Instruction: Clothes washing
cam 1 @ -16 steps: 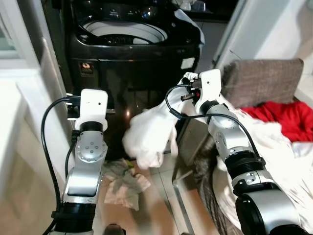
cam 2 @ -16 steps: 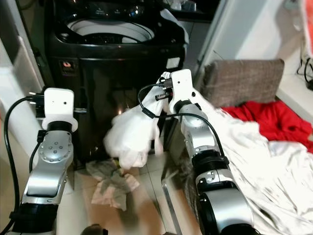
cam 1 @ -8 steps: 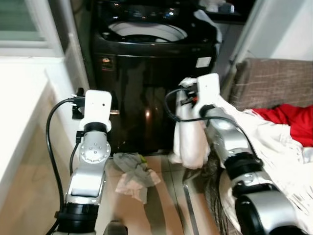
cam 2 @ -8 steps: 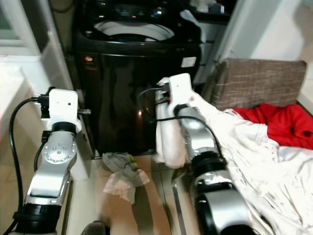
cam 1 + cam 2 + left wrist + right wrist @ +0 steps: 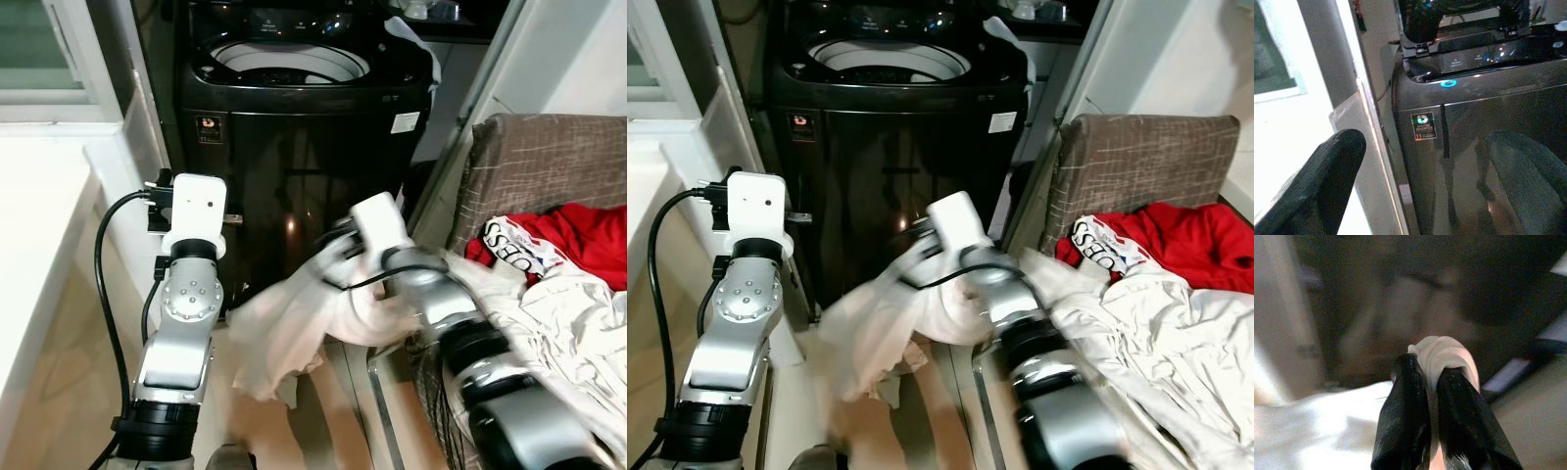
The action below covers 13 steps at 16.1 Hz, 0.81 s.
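The right end effector has its two black fingers pressed together on a bunched fold of the white garment; it sits low before the dark front of the washing machine, and the cloth trails from it in a blurred sheet toward the floor. Half a second ago the garment hung in a tight vertical bundle under a raised wrist; now the arm has dropped and swung toward the robot's left, and the cloth has fanned out wide, covering the crumpled rag that lay on the tiles. The swing has also drawn fabric off the pile beside the grey cushion, baring a red garment with a white printed band. The drum opening stands above the grip, so the load probably has to be lifted before it can go in. The left end effector hovers spread beside the machine's side, holding nothing.
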### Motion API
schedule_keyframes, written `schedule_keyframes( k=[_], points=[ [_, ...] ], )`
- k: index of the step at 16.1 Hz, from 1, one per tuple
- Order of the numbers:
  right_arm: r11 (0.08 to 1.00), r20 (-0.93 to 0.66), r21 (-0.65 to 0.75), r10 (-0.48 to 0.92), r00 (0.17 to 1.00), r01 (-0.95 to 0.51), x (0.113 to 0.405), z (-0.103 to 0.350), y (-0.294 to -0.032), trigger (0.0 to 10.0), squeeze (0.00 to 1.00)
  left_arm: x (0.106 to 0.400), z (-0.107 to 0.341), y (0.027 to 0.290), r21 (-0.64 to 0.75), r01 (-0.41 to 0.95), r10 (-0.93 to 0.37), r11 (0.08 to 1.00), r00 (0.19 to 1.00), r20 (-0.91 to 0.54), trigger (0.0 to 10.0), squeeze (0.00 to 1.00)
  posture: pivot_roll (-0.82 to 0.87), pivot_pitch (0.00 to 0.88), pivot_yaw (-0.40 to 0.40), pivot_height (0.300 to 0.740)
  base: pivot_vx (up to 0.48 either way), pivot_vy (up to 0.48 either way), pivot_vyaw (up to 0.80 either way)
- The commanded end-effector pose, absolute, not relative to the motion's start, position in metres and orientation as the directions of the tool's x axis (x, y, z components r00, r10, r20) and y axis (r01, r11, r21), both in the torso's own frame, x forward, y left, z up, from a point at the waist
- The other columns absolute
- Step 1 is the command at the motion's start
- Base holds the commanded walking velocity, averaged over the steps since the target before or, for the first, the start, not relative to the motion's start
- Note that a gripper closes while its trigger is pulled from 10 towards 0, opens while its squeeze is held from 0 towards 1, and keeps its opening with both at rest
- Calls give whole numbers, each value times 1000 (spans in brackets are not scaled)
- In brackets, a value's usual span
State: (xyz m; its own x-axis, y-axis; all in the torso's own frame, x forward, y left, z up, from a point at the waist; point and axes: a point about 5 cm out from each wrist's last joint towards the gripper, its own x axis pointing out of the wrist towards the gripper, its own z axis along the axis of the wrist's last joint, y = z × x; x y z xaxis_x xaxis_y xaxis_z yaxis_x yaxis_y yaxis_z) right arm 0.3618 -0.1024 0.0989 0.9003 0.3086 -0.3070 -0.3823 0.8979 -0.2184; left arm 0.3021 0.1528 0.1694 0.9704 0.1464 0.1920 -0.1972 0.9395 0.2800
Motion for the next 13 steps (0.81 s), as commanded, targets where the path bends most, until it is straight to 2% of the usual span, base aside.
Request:
schedule_keyframes(
  k=[1,2,3,5,6,7,9,13],
  points=[
    [919,-270,-247,240,932,-308,368,107,-111,10000,0,303,170,146,275,-166,114,947,974,195,10000,0,55,7,-72,740,0,0,0],
    [941,-215,-276,139,967,-197,374,115,-126,10000,0,303,171,145,280,-164,109,946,974,200,10000,0,55,8,-72,740,0,0,0],
    [967,-117,-238,59,991,-86,378,131,-139,10000,0,303,172,145,277,-160,104,947,973,207,10000,0,55,8,-72,740,0,0,0],
    [977,72,-205,67,995,-51,381,161,-139,10000,0,303,175,146,293,-164,99,942,970,224,10000,0,55,12,-70,740,0,0,0],
    [976,230,-211,98,968,-49,381,190,-134,10000,0,303,181,146,314,-168,85,935,961,262,10000,0,55,12,-70,740,0,0,0],
    [975,302,-211,128,945,-64,381,206,-129,10000,0,303,187,146,318,-169,74,933,954,289,10000,0,50,5,-68,740,0,0,0],
    [979,338,-171,160,927,-107,383,219,-124,10000,0,302,197,140,273,-117,23,955,945,326,10000,0,49,0,-68,740,0,0,0],
    [973,285,-210,150,947,-91,385,209,-127,10000,0,303,203,139,293,-126,16,948,936,350,10000,0,53,0,-72,740,480,0,0]
  ],
)
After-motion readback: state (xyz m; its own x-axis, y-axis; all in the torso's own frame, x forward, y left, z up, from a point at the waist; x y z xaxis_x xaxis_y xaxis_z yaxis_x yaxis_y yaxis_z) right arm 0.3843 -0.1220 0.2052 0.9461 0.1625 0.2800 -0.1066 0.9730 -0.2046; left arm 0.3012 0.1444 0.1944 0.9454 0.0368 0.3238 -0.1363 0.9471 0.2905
